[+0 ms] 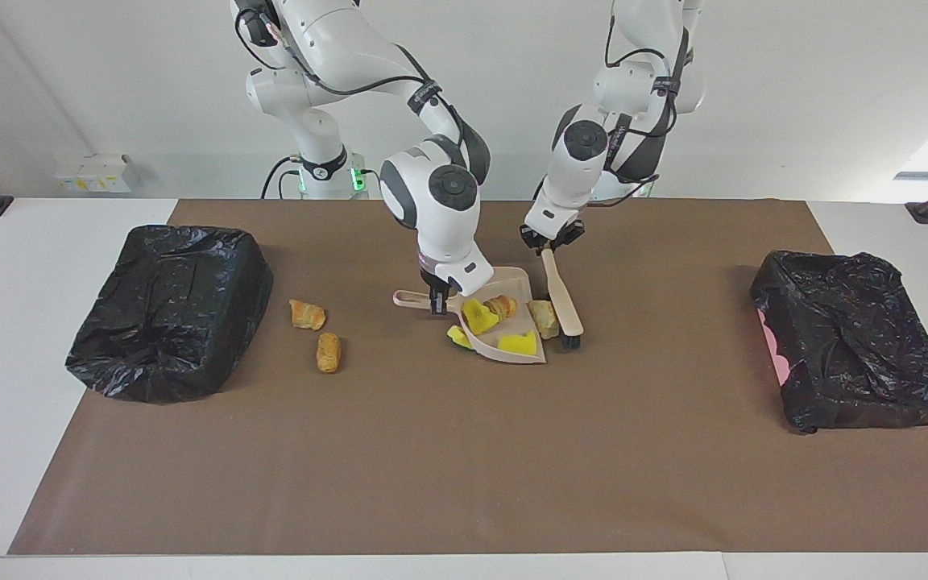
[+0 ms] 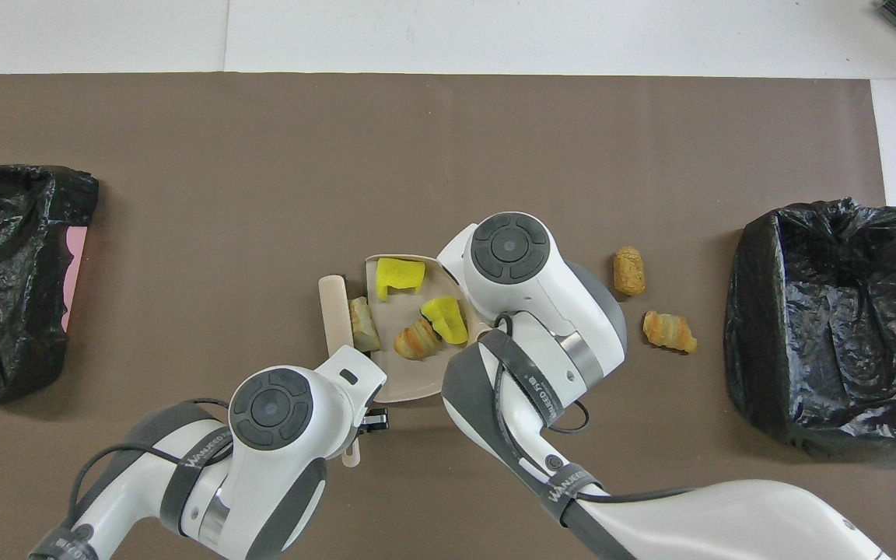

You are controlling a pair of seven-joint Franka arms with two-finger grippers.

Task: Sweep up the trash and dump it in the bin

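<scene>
My right gripper [image 1: 437,300] is shut on the handle of the beige dustpan [image 1: 530,283], which rests on the brown mat. In the pan lie two yellow sponge pieces [image 2: 399,277] and a bread-like chunk [image 2: 417,340]; another yellow piece [image 1: 457,336] peeks out under its edge. My left gripper [image 1: 551,239] is shut on the handle of the brush [image 1: 562,302], whose bristles press a pale chunk [image 1: 544,318] [image 2: 364,324] against the pan's open lip. Two bread chunks [image 1: 307,314] [image 1: 329,352] lie on the mat toward the right arm's end.
Two bins lined with black bags stand at the table's ends: one [image 1: 170,310] at the right arm's end, close to the loose bread chunks, the other [image 1: 851,346] at the left arm's end. The brown mat [image 1: 464,467] covers most of the white table.
</scene>
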